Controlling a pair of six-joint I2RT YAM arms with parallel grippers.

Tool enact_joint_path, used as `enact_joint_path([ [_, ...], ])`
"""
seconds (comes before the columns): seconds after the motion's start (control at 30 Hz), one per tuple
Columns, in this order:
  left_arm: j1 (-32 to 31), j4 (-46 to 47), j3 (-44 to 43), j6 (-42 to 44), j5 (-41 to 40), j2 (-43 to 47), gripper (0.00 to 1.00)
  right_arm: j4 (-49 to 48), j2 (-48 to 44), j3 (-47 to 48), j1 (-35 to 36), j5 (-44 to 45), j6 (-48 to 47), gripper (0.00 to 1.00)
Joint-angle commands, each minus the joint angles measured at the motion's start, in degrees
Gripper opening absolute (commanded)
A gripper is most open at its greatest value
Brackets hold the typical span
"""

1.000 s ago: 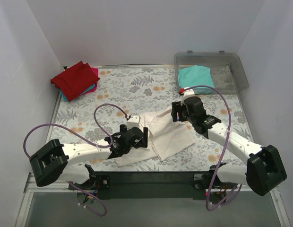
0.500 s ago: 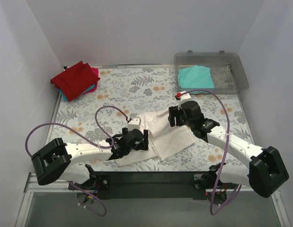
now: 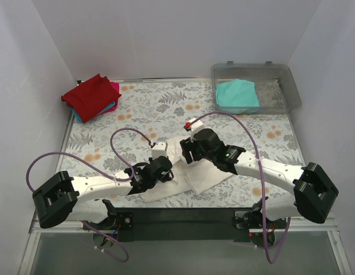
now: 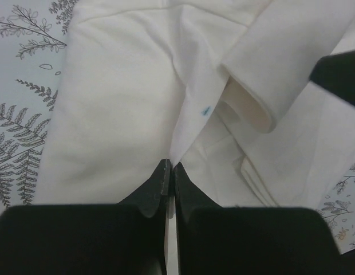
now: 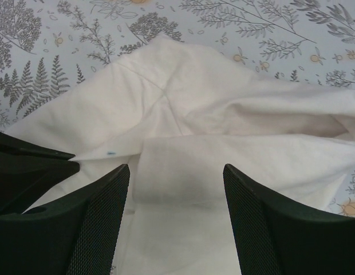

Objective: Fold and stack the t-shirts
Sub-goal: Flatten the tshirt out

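Note:
The white t-shirt [image 3: 209, 172] lies crumpled on the floral table near the front middle; its print does not show. My left gripper [image 3: 168, 173] is at the shirt's left part and, in the left wrist view, is shut [image 4: 169, 166] on a raised fold of the white cloth [image 4: 126, 103]. My right gripper [image 3: 187, 152] hovers over the shirt's upper middle, close to the left one. In the right wrist view it stands open [image 5: 175, 169] astride a rolled sleeve band [image 5: 177, 172], with nothing gripped. Folded red, pink and blue tees [image 3: 90, 96] are stacked at the back left.
A clear plastic bin [image 3: 283, 77] at the back right holds a folded teal tee [image 3: 237, 93]. White walls enclose the table on three sides. Purple cables loop from both arms over the shirt. The left gripper's black fingers [image 5: 28, 166] show at the left edge of the right wrist view.
My left gripper has closed on a fold of the white shirt. My right arm has swung left and nearer, ending close beside the left gripper, still open.

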State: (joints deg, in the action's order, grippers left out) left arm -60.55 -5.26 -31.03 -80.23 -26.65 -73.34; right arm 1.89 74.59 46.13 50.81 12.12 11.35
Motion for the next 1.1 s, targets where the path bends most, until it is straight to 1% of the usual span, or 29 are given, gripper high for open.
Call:
enact_joint_path([
  [0.0,-0.2,-2.6,-0.7,-0.6,-5.0,5.6,0.00,-1.4,2.9,3.7,3.9,2.8,-1.2,0.61],
  [0.2,-0.2,-3.8,0.1,-0.6,-4.5,7.6,0.00,-1.4,10.1,6.5,6.8,5.5,-1.5,0.61],
  [0.4,-0.2,-5.3,0.4,-1.3,-5.2,8.3,0.00,-0.3,14.6,8.4,8.3,11.2,-1.7,0.61],
  [0.43,-0.2,-5.5,0.4,-1.4,-5.4,8.7,0.00,0.1,15.5,8.5,8.4,13.4,-1.6,0.60],
  [0.5,-0.2,-5.9,0.4,-1.4,-5.9,9.3,0.00,1.6,16.6,9.2,8.6,15.8,-1.3,0.55],
  [0.53,-0.2,-6.0,0.5,-1.4,-6.1,9.7,0.00,2.1,17.0,9.3,8.7,17.6,-1.2,0.49],
  [0.57,-0.2,-6.3,0.5,-1.4,-6.3,9.9,0.00,2.6,17.8,9.9,8.6,18.5,-1.1,0.33],
  [0.6,-0.2,-6.6,0.5,-1.4,-6.9,10.0,0.00,3.5,18.1,10.1,8.6,19.2,-0.9,0.24],
  [0.63,-0.1,-7.0,0.4,-1.4,-7.4,10.1,0.00,3.9,18.5,10.4,8.6,20.5,-0.8,0.18],
  [0.67,-0.1,-7.8,0.3,-1.6,-8.0,10.2,0.00,4.5,18.6,10.6,8.6,21.2,-0.4,0.08],
  [0.7,0.0,-8.5,0.1,-1.8,-8.8,10.1,0.00,5.9,18.5,11.2,8.6,21.9,-0.1,0.04],
  [0.73,0.1,-9.2,-0.5,-2.1,-10.8,9.8,0.00,6.5,18.2,11.3,8.6,23.5,0.2,0.01],
  [0.83,2.7,-11.5,-1.7,-2.5,-13.5,8.7,0.00,8.5,14.0,10.8,8.6,26.7,0.6,0.01],
  [0.9,7.9,-11.6,-3.0,-1.3,-13.3,8.7,0.00,10.2,11.3,10.2,8.6,28.9,0.9,0.01],
  [0.93,10.0,-11.5,-3.6,-0.8,-12.9,9.0,0.00,10.8,9.9,9.5,8.6,31.6,1.0,0.01],
  [0.97,13.6,-11.3,-4.8,0.0,-13.2,9.5,0.00,11.5,6.7,9.2,8.6,33.1,1.2,0.01],
  [1.07,17.3,-11.4,-7.7,3.3,-17.1,12.0,0.00,13.4,0.0,8.2,8.4,38.2,0.5,0.01],
])
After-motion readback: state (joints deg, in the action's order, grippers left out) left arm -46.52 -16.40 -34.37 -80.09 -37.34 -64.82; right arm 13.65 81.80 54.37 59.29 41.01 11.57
